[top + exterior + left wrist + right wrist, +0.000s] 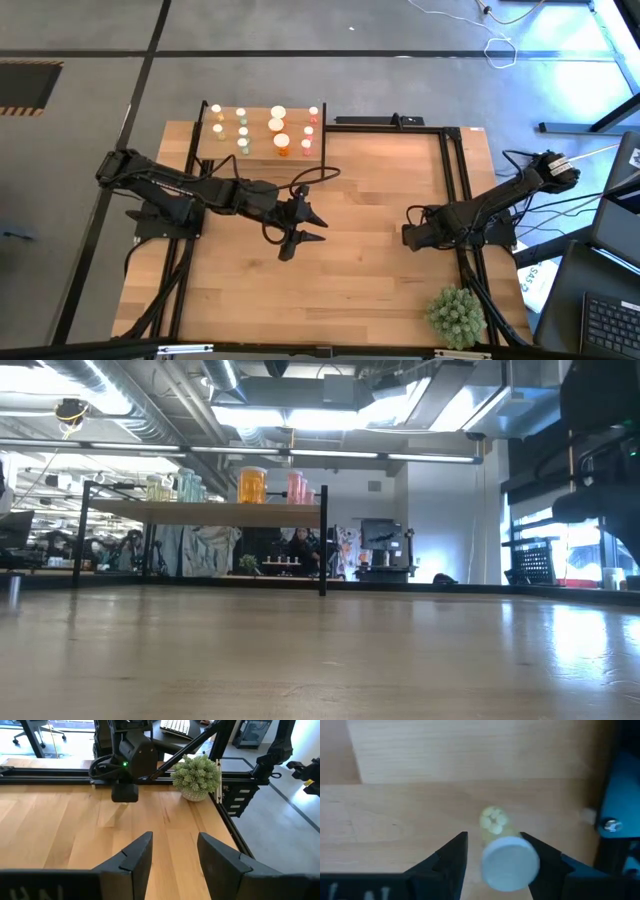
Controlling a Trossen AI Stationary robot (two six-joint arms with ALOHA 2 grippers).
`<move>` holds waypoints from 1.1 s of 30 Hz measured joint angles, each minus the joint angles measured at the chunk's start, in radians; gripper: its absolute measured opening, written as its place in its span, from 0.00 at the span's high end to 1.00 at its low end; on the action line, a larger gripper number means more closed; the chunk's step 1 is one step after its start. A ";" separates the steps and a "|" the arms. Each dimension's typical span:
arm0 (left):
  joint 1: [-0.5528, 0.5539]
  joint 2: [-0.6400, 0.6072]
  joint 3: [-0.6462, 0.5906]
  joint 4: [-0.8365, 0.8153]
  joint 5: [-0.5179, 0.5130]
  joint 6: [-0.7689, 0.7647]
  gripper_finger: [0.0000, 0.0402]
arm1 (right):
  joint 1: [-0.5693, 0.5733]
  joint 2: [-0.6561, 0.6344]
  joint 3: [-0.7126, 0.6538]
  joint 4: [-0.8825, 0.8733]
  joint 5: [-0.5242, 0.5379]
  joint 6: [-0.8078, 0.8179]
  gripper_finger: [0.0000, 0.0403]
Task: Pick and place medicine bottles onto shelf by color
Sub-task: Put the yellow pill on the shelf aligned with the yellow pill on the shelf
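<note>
The right pincer (492, 851) is at the right edge of the bench (340, 260), pointing down at the wood beside the black frame rail. A pale yellow-green medicine bottle (502, 847) with a white cap sits between its two dark fingers (451, 857), cap towards the camera and pills visible through the body; the fingers stand close on either side of the cap, but whether they actually grip it cannot be told. In the high view this pincer (412, 235) is hidden under the arm's wrist and the bottle does not show. The left pincer (300, 225) is over the middle of the bench, its fingers (135, 855) apart with bare wood in the gap between them, holding nothing. The shelf (262, 158) stands at the far left corner of the bench, and the other medicine bottles (280, 140) are on top of it: pale green ones towards the left, orange ones in the middle, reddish ones at the right end. In the low view the shelf (205, 512) is raised on black posts, bottles (252, 484) upright along its top. A spiky green plant ball (456, 315) sits at the near right corner of the bench.
</note>
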 joint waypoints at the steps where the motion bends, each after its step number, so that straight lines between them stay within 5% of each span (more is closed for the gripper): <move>1: 0.000 0.000 0.000 0.000 0.000 0.000 0.62 | 0.000 0.000 0.001 -0.009 0.000 0.000 0.57; 33: -0.004 0.000 0.000 -0.006 0.000 -0.029 0.62 | 0.000 0.000 0.096 -0.016 0.042 -0.129 0.72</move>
